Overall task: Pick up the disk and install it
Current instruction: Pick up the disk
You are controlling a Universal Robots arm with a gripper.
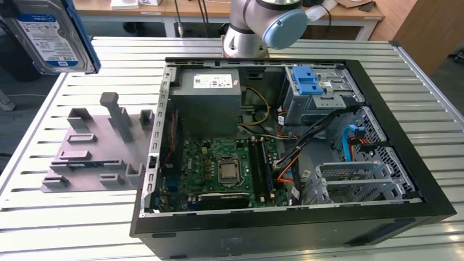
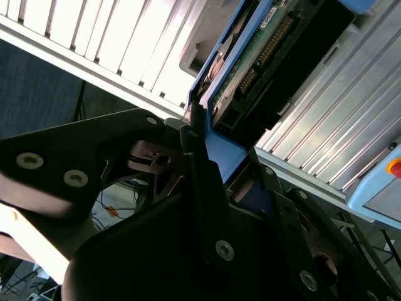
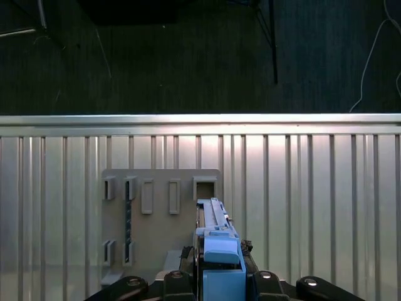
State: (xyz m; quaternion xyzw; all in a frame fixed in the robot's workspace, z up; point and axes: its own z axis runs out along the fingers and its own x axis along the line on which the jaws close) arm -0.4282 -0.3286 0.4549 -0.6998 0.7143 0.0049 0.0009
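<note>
One disk (image 1: 49, 38) sits clamped between the gripper's (image 3: 219, 269) two fingers (image 2: 203, 194), above one grey fixture (image 1: 87, 152).

How our rig looks, quick version
We've got a silver-grey arm (image 1: 245, 30) with a pale blue joint cap (image 1: 286, 27), plus a matte black gripper (image 2: 220, 157) dotted with silver screws (image 2: 224, 249).
</note>
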